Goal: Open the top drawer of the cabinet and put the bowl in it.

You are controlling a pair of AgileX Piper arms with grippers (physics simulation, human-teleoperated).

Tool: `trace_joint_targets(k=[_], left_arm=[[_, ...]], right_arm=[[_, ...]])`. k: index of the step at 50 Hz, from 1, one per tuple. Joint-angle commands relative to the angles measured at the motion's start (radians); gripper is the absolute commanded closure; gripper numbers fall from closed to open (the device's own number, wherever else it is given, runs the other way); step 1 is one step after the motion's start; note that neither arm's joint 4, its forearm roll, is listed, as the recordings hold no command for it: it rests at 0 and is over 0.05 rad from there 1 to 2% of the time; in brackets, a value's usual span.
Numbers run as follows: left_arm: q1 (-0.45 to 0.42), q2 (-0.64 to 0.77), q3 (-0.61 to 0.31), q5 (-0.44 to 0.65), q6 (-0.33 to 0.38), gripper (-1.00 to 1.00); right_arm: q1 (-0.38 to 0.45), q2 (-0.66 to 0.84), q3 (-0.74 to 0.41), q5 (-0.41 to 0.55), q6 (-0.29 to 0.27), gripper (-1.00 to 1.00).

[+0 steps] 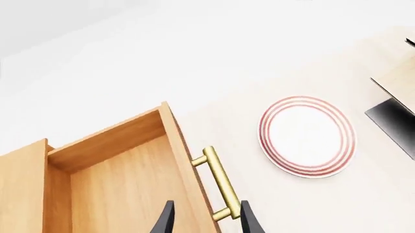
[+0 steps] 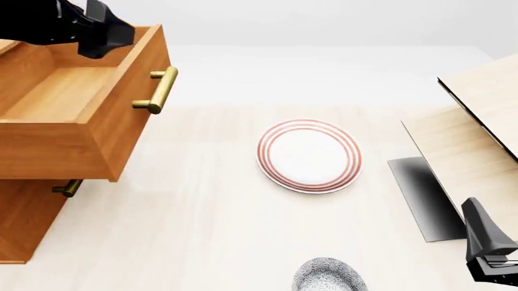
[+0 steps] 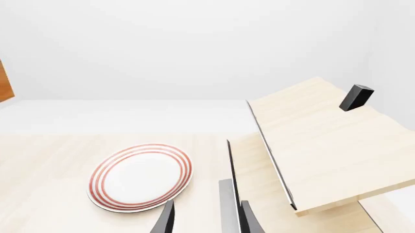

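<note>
Pale wood grain covers the worktop (image 2: 202, 230), with a plain white wall behind it. At the far left stands the cabinet (image 2: 24, 224), its top drawer (image 2: 73, 103) pulled well out, showing a bare wooden floor inside. The drawer's brass handle (image 2: 158, 90) faces the middle of the worktop; a lower handle (image 2: 68, 188) peeks out beneath the drawer. The left gripper (image 1: 204, 221) hangs over the drawer's front edge, its fingers (image 1: 163, 221) spread apart either side of the front panel near the handle, holding nothing. A red-ringed plate (image 2: 309, 155) lies flat near the centre. The bowl (image 2: 328, 276), speckled blue-grey, sits at the near edge of the front view, apart from the plate and well away from the drawer. On the right is a pale wooden structure (image 2: 477, 121) with slanted boards. The right gripper (image 3: 204, 218) is low at the near right, fingers (image 3: 250, 218) parted and empty.
</note>
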Motion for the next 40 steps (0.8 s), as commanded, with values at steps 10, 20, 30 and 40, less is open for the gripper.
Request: trace_joint_targets(k=[10, 20, 30, 40], left_arm=[[-0.053, -0.050, 0.048, -0.013, 0.109, -1.00], [-0.066, -0.080, 0.088, -0.017, 0.211, -1.00], [-0.065, -0.125, 0.131, -0.014, 0.239, -1.00], [-0.113, -0.138, 0.164, -0.028, 0.218, -1.00]], right_arm=[[0.000, -0.001, 0.001, 0.000, 0.000, -1.00], [0.000, -0.001, 0.001, 0.000, 0.000, -1.00], [0.000, -0.001, 0.001, 0.000, 0.000, -1.00], [0.000, -0.001, 0.001, 0.000, 0.000, -1.00]])
